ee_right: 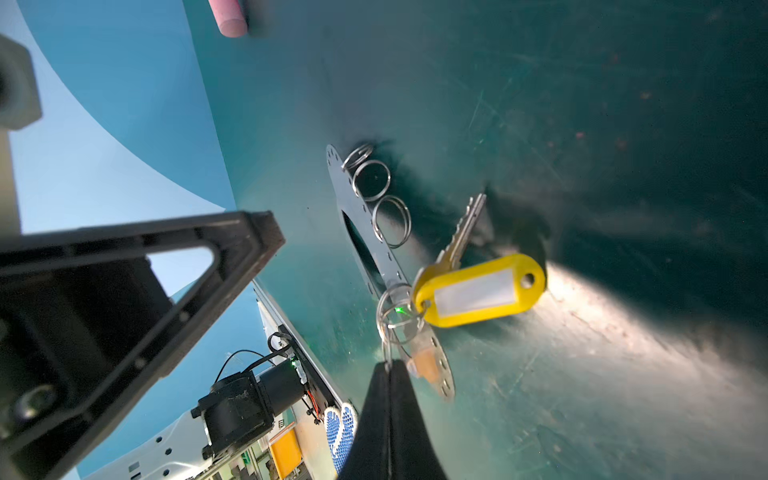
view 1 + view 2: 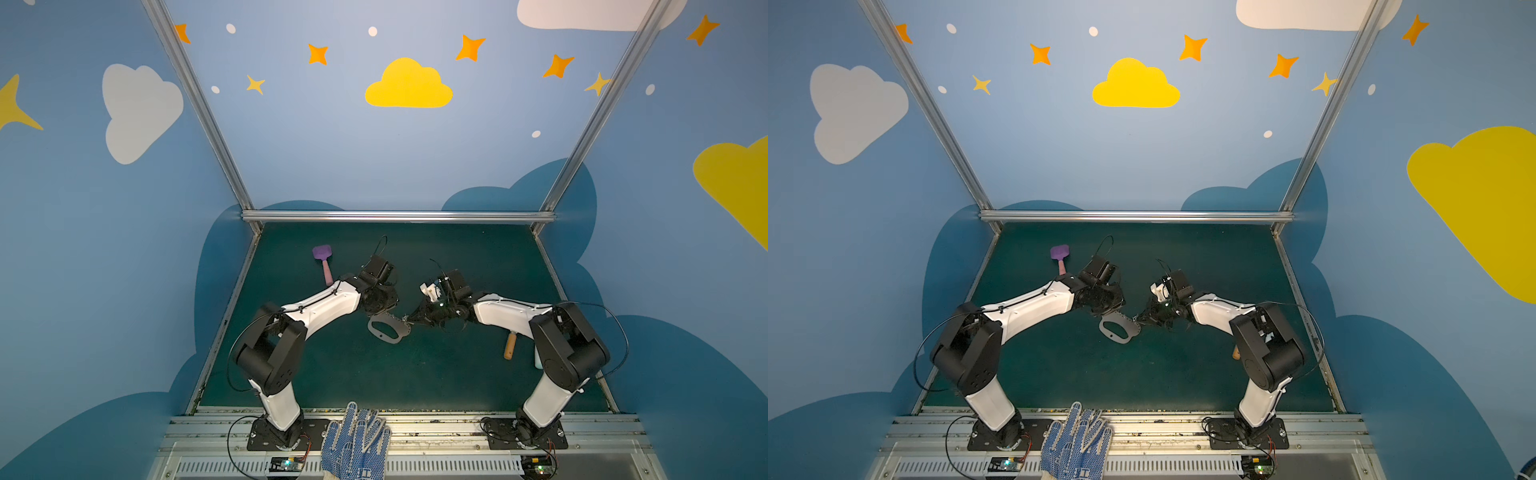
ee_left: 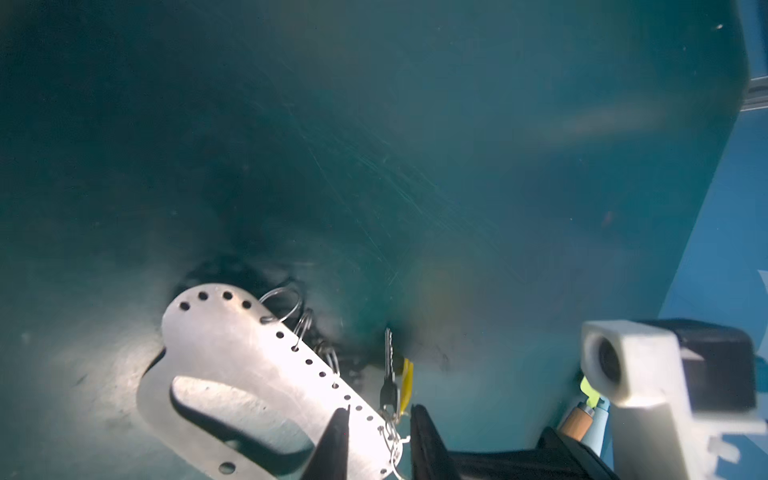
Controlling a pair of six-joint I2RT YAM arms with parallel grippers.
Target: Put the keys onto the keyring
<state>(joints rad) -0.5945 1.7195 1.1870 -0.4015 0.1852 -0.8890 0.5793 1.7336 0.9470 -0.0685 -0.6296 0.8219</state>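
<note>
- The worktop [image 2: 415, 374] is a dark green mat with many fine scratches. It lies inside a booth of blue walls painted with white and yellow clouds and orange stars. Aluminium bars run up the corners and along the back.
- A pair of blue-dotted gloves [image 2: 355, 440] lies on the metal rail at the front. A purple spatula [image 2: 324, 259] with a pink handle lies at the far left.
- The keyring [image 2: 386, 330] lies flat near the middle of the worktop, between the two arms. In both top views its long axis goes from far-left to near-right. The edge with the holes and wire rings looks to the back and to the right arm, and the handle slot looks to the front.
- The keys [image 1: 465, 232] are just beside the right end of that holed edge. In the right wrist view the blade points away from the hand, and the yellow tag [image 1: 478, 291] shows its flat face.
- The left hand [image 3: 380, 413] has its fingers a little apart, one over the keyring and one past its holed edge. Nothing is clamped between them.
- The right hand [image 1: 390, 365] presses its fingers together on a thin wire ring of the keys.
- The rings overlap there, so how they link with the keyring is not clear.
- In both top views the left hand's fingers are hidden under its own wrist, and the keys are too small to make out.
- The left wrist view cuts the keyring off, and its far part is sharp.
- A wooden handle [image 2: 510, 345] is partly hidden under the right arm.
</note>
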